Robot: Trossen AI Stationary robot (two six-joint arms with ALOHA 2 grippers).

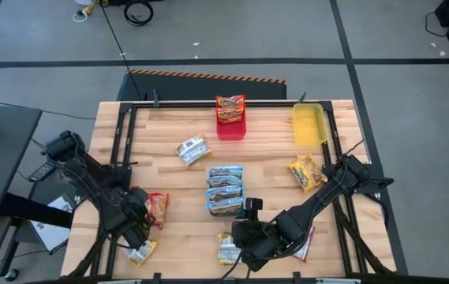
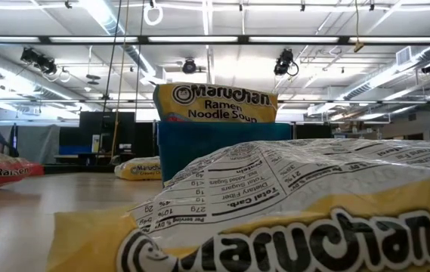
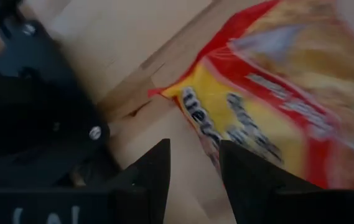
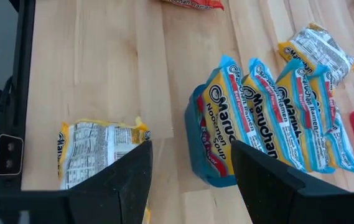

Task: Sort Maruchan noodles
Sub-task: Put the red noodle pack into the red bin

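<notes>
Blue-silver packets (image 1: 225,189) stand packed in a blue tray (image 4: 196,146) at the table's middle. Two red-orange packets stand in the red tray (image 1: 230,130) at the far edge. My left gripper (image 3: 192,177) is open, low over the table's near left, beside a red-orange packet (image 3: 276,106) lying flat. My right gripper (image 4: 190,165) is open near the table's near middle, between a face-down yellow-orange packet (image 4: 99,152) and the blue tray. Other packets lie loose on the table: yellow-orange ones (image 1: 305,172), (image 1: 141,252), a silvery one (image 1: 192,150) and a red one (image 1: 307,244). My left gripper has one finger (image 3: 251,180) over the near edge of the red-orange packet (image 3: 217,134), which lies flat on the table. I cannot tell whether the finger touches it.
A yellow tray (image 1: 309,125) sits at the far right. A dark metal frame (image 1: 121,134) borders the table on the left, far and right sides. In the low view a yellow packet (image 2: 275,211) fills the foreground. Bare wood (image 1: 153,126) lies at the far left.
</notes>
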